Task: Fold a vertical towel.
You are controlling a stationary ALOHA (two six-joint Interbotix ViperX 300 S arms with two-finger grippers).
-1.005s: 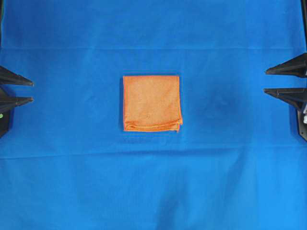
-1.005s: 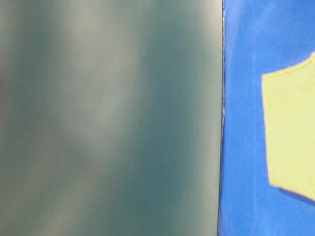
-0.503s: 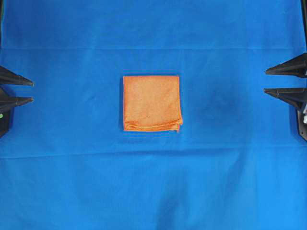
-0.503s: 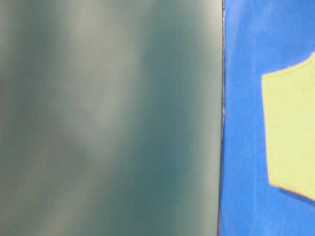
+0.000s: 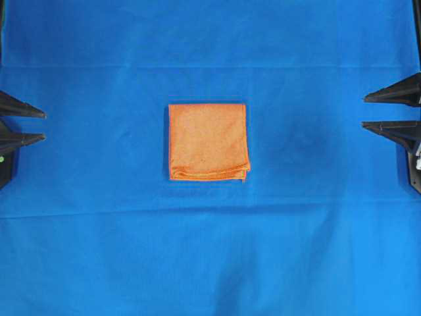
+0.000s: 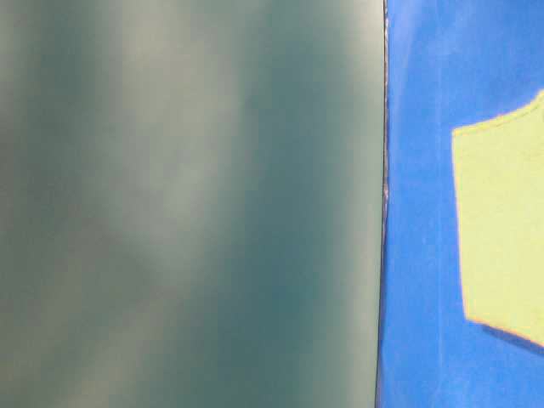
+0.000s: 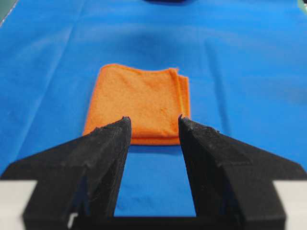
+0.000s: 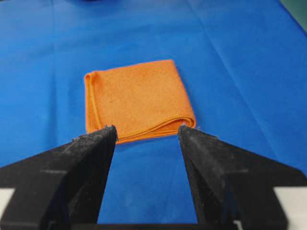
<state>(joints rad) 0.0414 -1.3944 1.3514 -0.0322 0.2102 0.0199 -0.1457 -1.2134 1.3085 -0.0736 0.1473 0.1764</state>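
Note:
The orange towel [image 5: 208,141] lies folded into a near-square pad on the blue sheet [image 5: 210,250] at the middle, layered edges toward the near side. It also shows in the left wrist view [image 7: 136,103], the right wrist view [image 8: 134,98] and, washed out to pale yellow, in the table-level view [image 6: 501,229]. My left gripper [image 5: 44,125] is open and empty at the left edge, far from the towel; it also shows in its wrist view [image 7: 152,122]. My right gripper [image 5: 364,110] is open and empty at the right edge, also in its wrist view [image 8: 146,130].
The blue sheet covers the whole table, with faint creases across it. A blurred grey-green surface [image 6: 187,204] fills the left of the table-level view.

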